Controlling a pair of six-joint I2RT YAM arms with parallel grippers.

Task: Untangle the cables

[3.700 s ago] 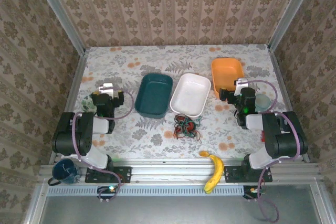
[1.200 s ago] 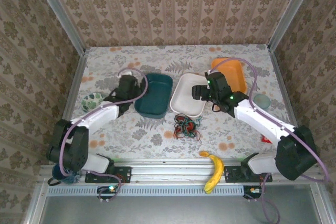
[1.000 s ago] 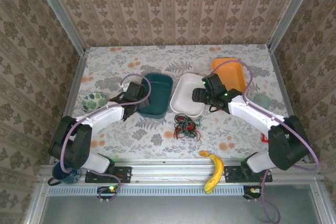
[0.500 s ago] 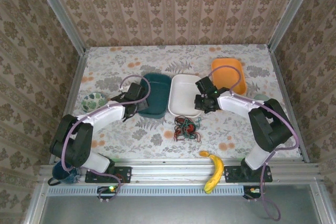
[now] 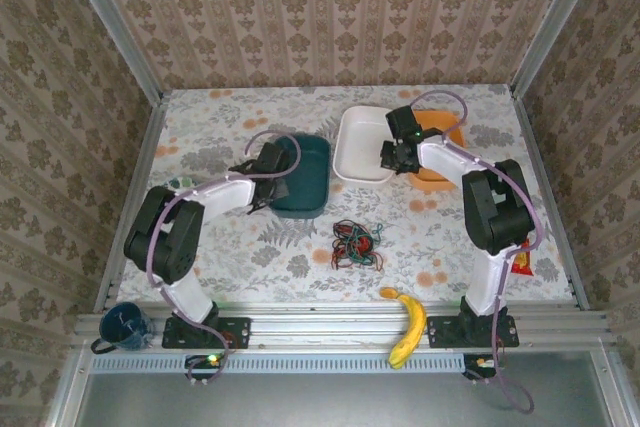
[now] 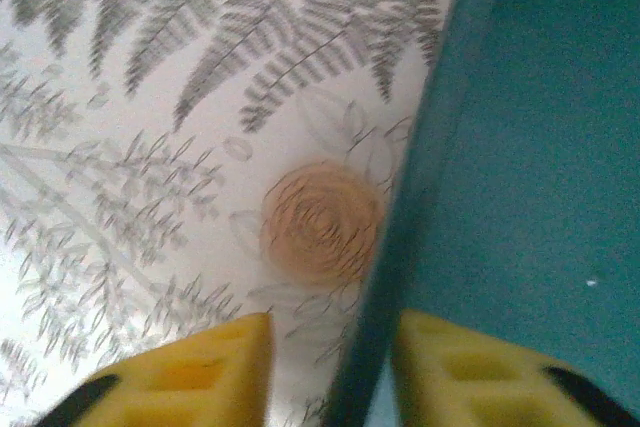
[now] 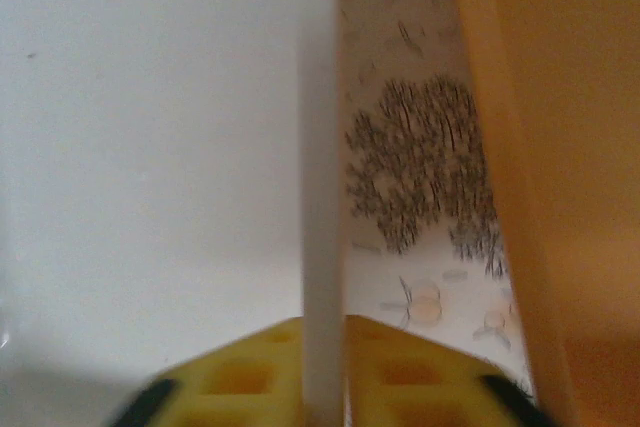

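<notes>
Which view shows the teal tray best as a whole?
Top external: the whole teal tray is in frame, with the left gripper at its left rim. The left wrist view gives a blurred close-up of that rim running between the yellow fingers, plus part of the tray's floor.

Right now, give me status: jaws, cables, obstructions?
Left gripper astride teal tray rim, jaws not closed. Right gripper clamped on white tray rim. Cables tangled on table, untouched. Nothing covers them.

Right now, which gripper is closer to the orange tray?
Right. The right gripper grips the white tray by its rim beside the orange tray; the left gripper is at the teal tray, farther off.
</notes>
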